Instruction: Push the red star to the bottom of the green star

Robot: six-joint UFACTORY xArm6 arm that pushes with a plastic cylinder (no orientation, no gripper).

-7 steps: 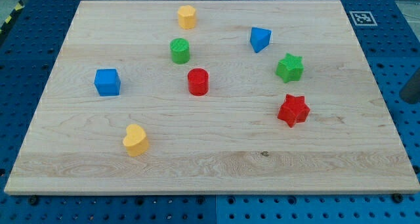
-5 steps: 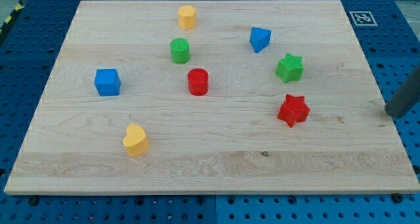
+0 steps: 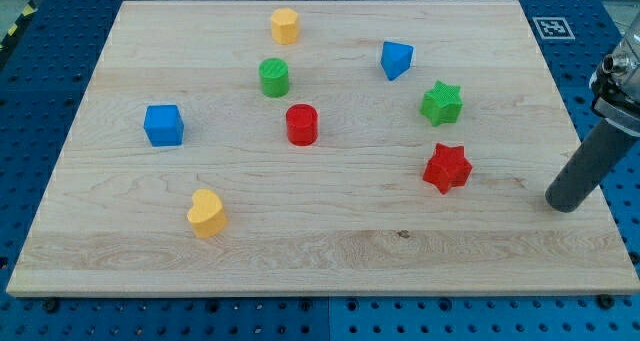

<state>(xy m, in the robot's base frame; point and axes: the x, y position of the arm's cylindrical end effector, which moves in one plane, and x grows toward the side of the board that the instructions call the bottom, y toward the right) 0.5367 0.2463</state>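
Note:
The red star (image 3: 446,168) lies on the wooden board (image 3: 320,251), right of centre. The green star (image 3: 441,103) sits just above it, with a small gap between them. My tip (image 3: 563,203) rests on the board near its right edge, well to the right of the red star and slightly lower, touching no block. The dark rod slants up to the view's right.
A blue triangular block (image 3: 396,59) lies up and left of the green star. A red cylinder (image 3: 301,124), a green cylinder (image 3: 274,77), a yellow hexagonal block (image 3: 285,26), a blue cube (image 3: 163,125) and a yellow heart (image 3: 206,213) lie further left.
The rod has come in from the right edge of the view, moving left and down onto the board. No block has moved.

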